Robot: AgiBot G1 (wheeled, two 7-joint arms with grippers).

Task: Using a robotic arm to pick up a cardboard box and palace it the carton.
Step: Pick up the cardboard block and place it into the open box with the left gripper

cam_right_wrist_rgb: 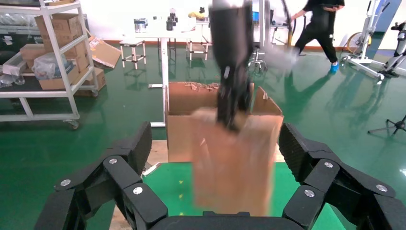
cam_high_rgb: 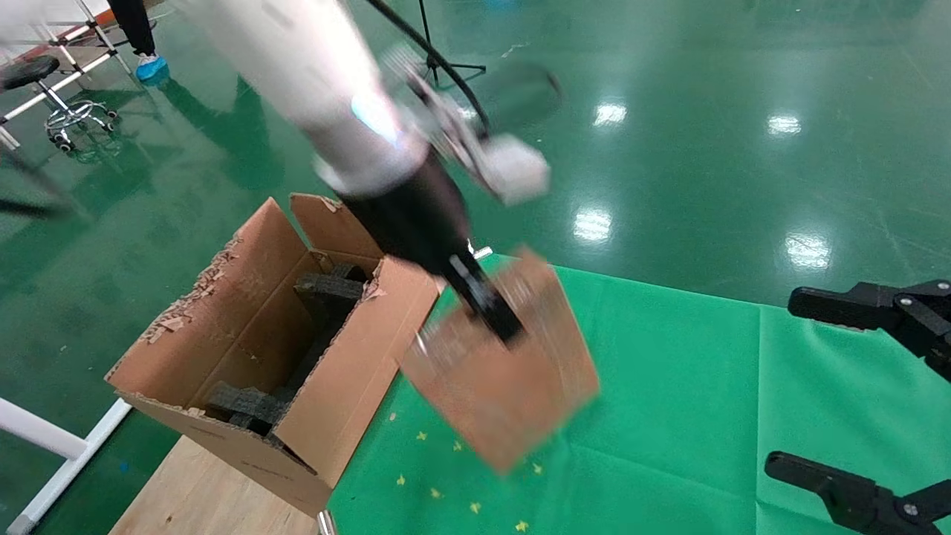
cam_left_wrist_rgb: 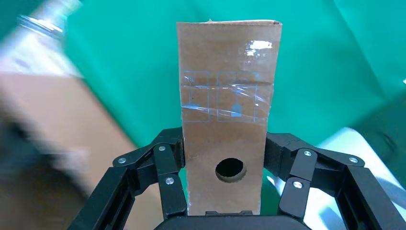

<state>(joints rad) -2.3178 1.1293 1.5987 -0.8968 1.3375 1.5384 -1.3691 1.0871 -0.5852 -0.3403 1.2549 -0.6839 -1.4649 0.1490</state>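
**Flat box held up beside the big carton**

The left gripper [cam_high_rgb: 487, 308] on the robotic arm [cam_high_rgb: 327, 89] is clamped on the cardboard box [cam_high_rgb: 505, 379] — one black finger on each flat side, seen in the left wrist view. The box is slim, flat and brown, with shiny clear tape around it and a small round hole [cam_left_wrist_rgb: 230, 169] in its thin edge. It hangs tilted in the air over the green cloth [cam_high_rgb: 669, 371], just beside the carton [cam_high_rgb: 252, 349] and not inside it.

The carton is big and brown, with a ragged, torn rim. Rough black foam blocks [cam_high_rgb: 327, 293] sit inside. It rests on a pale wooden board [cam_high_rgb: 193, 490].

The right gripper [cam_high_rgb: 877, 394] waits at the right edge with its fingers spread wide — holding nothing. The floor [cam_high_rgb: 706, 148] is shiny green. A stool [cam_high_rgb: 44, 89] stands far off.
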